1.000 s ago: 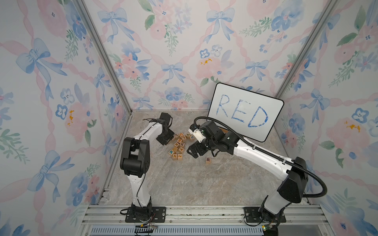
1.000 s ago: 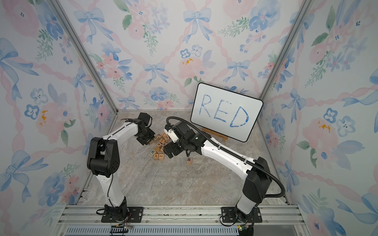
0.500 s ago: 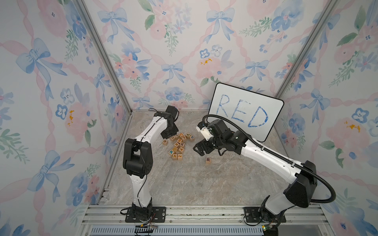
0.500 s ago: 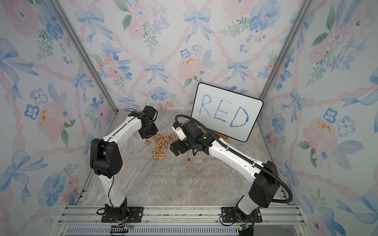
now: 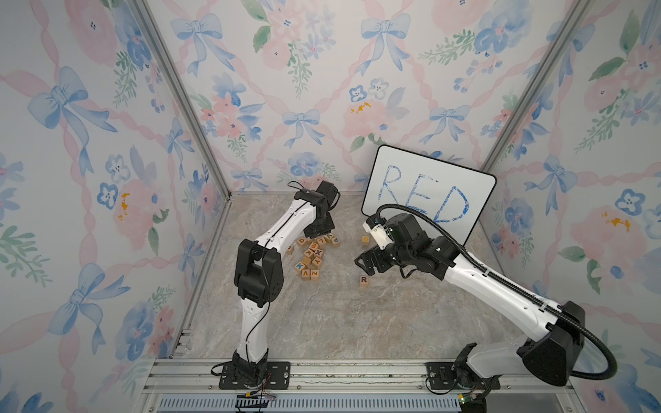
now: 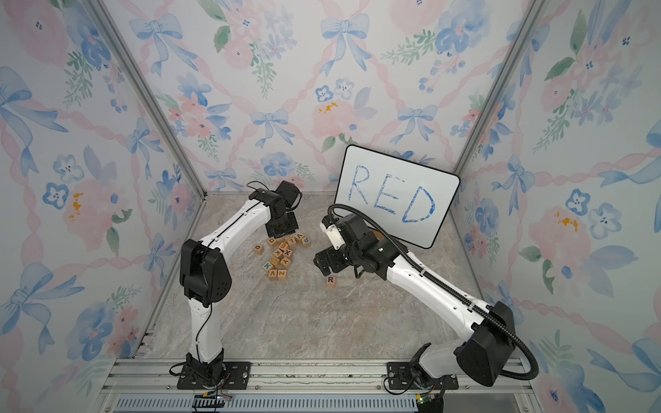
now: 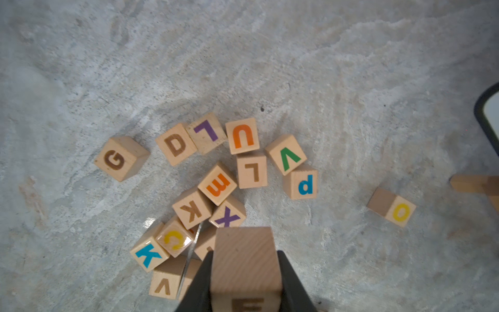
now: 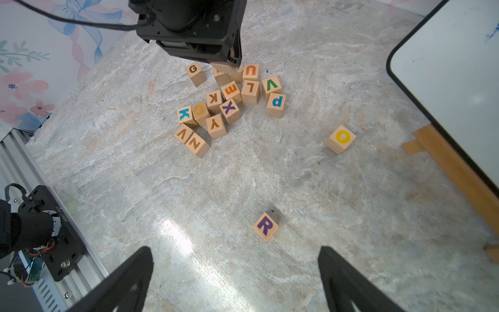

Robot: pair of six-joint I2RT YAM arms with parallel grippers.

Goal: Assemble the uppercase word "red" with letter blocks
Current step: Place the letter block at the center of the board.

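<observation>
Left gripper [image 7: 245,281] clamps an E block [image 7: 243,251] above the pile's [image 8: 229,102] far edge, presumably to carry it out. Right gripper [image 8: 235,259] stands wide and empty over the lone R block [image 8: 266,226], right of the pile, likely the word's start.

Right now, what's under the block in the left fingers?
The held block hangs over the pile. Other blocks sit beneath; most of their letters show.

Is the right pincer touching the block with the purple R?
Apart. In the right wrist view the R block lies on the table, and bare table shows all around it, between it and the open right pincer.
</observation>
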